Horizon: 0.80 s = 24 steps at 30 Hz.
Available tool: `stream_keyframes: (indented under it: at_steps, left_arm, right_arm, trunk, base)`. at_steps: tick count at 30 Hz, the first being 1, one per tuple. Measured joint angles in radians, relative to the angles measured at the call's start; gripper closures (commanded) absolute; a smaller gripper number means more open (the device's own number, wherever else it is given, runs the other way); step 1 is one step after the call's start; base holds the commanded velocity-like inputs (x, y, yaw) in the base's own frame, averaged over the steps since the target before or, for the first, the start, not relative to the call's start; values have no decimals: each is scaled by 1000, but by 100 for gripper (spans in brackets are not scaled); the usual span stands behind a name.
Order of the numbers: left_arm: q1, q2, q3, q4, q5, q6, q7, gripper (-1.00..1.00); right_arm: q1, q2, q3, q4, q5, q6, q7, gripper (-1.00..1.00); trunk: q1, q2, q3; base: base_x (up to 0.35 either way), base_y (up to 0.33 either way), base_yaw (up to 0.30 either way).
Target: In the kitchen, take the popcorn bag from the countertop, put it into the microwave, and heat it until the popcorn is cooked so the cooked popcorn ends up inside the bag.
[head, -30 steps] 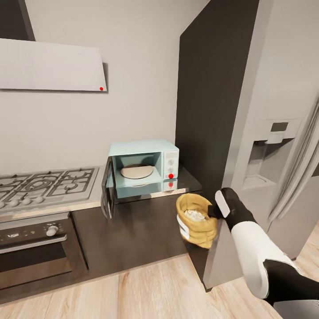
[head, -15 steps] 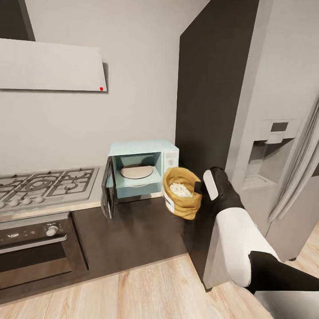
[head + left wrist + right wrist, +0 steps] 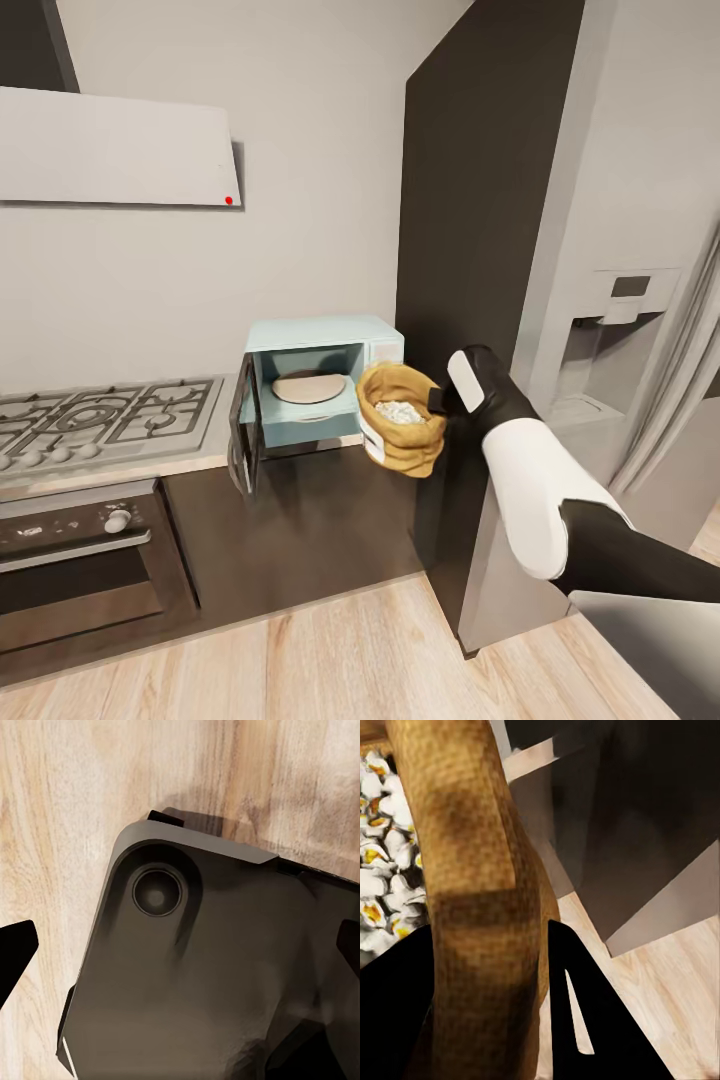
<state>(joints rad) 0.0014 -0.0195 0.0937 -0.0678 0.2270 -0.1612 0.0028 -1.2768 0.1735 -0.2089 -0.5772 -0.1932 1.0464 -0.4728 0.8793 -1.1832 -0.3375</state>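
The pale blue microwave stands on the dark countertop with its door swung open to the left and a round plate inside. The golden-brown popcorn bag hangs in the air just right of the opening, covering the microwave's knob panel. White kernels fill the bag. My right gripper is shut on the bag's rolled rim, one black finger on each side. In the left wrist view, my left gripper is open over the robot's dark base, holding nothing.
A steel gas hob lies left of the microwave, with a black built-in oven below and a range hood above. A tall dark panel and a grey fridge stand close on the right. The floor is wood.
My right arm has carried the bag up and to the left, from below counter height to the front of the microwave. The bag now covers the red indicator light.
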Motion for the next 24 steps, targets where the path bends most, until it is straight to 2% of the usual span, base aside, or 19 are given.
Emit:
stream_keyframes:
  at_steps: [6,10,24]
  left_arm:
    - [0,0,0,0,0,0,0,-100]
    - [0,0,0,0,0,0,0,-100]
    - [0,1,0,0,0,0,0,-100]
  right_arm:
    - [0,0,5,40,-2,0,2,100]
    - [0,0,5,40,-31,0,3,100]
    - [0,0,7,32,-30,0,7,100]
  trunk:
    - [0,0,0]
    - [0,0,0]
    - [0,0,0]
  base:
    - [0,0,0]
    - [0,0,0]
    - [0,0,0]
